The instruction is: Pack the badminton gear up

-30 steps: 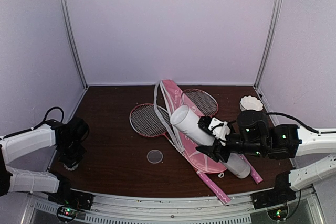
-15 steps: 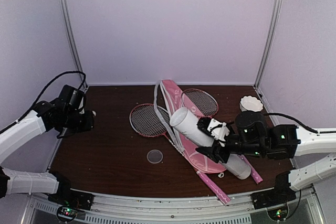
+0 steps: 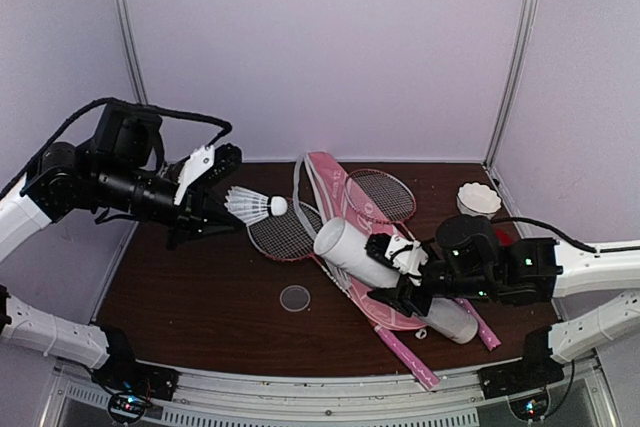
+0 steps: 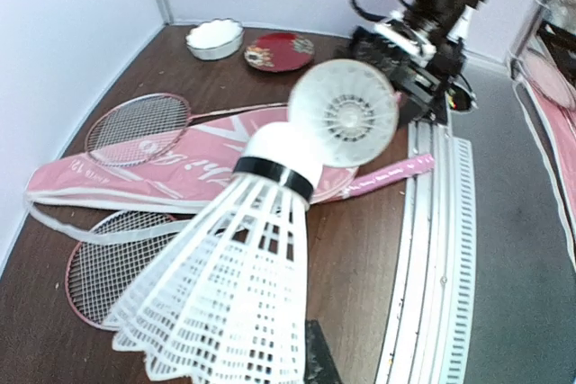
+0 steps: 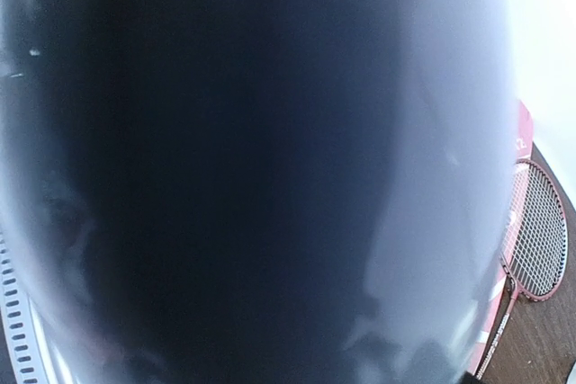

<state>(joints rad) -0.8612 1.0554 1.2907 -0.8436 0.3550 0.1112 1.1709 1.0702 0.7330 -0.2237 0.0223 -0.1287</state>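
My left gripper is closed tight on the plastic skirt of a shuttlecock, holding it in the air above the surface, with its cork nose aimed toward 3 o'clock. It is nearly weightless and I judge the plastic skirt flexible. A hard squeeze would crush or splay it, so the firmer band just behind the cork would be the safer place to pinch.

My right gripper is clamped around the middle of the tube. The tube is held over the pink cover, its open mouth lifted and facing about 10 o'clock, toward the shuttlecock. The tube looks stiff, smooth and light, so it could roll or slip in the grip. Holding near the middle looks balanced to me.

The two racquets lie flat beside the cover at 9 and 1 o'clock. They look springy and easy to snag.
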